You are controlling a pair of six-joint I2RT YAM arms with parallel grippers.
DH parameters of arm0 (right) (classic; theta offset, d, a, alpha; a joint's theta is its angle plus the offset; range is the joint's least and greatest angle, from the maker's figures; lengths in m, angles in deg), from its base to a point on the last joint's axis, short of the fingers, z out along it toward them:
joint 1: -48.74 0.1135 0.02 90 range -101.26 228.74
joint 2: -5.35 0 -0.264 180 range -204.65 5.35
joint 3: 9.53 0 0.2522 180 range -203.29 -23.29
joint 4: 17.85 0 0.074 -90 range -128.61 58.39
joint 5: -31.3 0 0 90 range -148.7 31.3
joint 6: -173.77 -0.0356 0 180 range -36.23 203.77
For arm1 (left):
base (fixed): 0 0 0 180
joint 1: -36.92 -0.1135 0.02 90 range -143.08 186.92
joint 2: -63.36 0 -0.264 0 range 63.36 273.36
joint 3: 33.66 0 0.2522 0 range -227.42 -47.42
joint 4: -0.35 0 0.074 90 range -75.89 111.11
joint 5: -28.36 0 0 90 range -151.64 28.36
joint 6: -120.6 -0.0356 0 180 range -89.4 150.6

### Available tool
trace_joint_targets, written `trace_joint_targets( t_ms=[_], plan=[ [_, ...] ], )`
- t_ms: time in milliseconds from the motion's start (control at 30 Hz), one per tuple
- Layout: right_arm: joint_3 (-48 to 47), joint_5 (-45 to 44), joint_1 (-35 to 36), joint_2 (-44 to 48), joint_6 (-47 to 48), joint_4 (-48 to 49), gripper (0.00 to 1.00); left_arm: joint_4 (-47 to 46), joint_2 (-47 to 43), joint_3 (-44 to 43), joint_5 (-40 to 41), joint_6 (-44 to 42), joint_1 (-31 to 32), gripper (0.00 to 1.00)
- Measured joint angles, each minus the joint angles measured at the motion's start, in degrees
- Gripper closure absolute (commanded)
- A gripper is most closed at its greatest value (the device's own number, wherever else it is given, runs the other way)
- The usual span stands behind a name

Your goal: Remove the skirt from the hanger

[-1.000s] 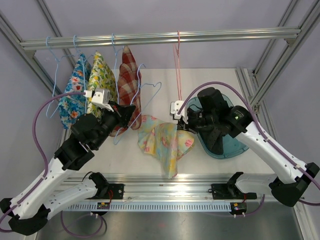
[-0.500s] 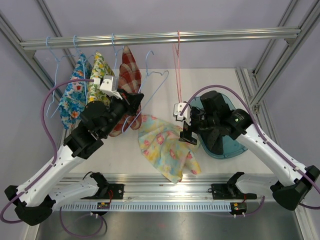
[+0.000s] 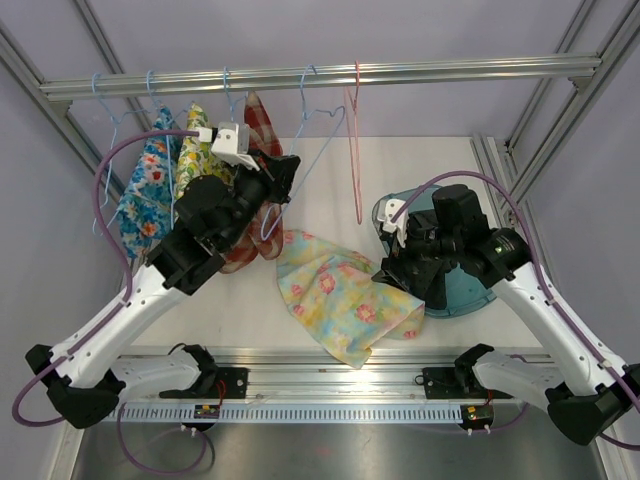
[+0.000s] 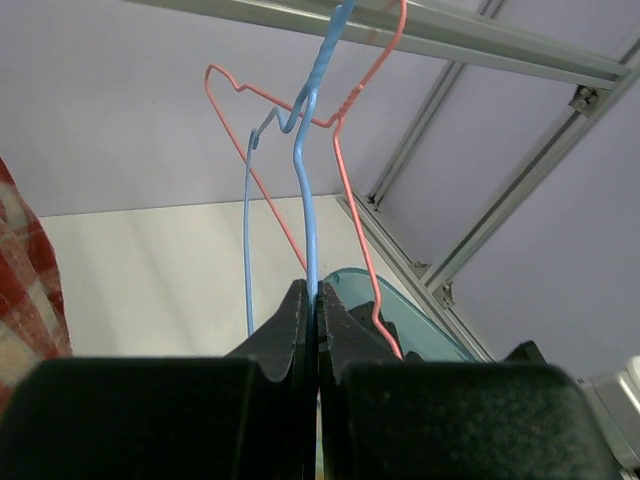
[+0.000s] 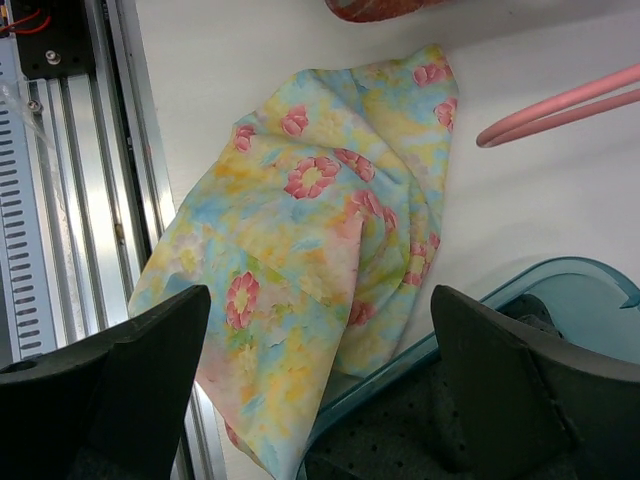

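Left claw (image 4: pixel 312 300) clamped tight on wire of bare blue hanger (image 4: pixel 305 170), hook up at rail (image 4: pixel 480 40). Right claw (image 5: pixel 315 310) spread fully wide, holding nothing, hovering over floral skirt (image 5: pixel 300 200). Skirt lies crumpled on bench (image 5: pixel 250 70), off hanger, one edge touching teal tray (image 5: pixel 560 285).

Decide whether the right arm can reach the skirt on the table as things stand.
Probably yes: the right gripper hangs open well above the skirt, which lies loose on the table, with nothing between them.
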Motion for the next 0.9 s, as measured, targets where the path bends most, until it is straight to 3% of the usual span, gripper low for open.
trace_joint_targets(
  t_ms=[400, 900],
  plan=[
    [2.7, 2.8, -2.3, 3.5, -2.8, 0.8, 0.01, -3.9, 12.6, -6.1, 9.2, -1.5, 0.0, 1.0],
    [3.8, 5.2, -2.6, 4.1, -2.8, 0.8, 0.0, -6.4, 17.4, -6.3, 9.2, -0.7, 0.6, 0.98]
  ],
)
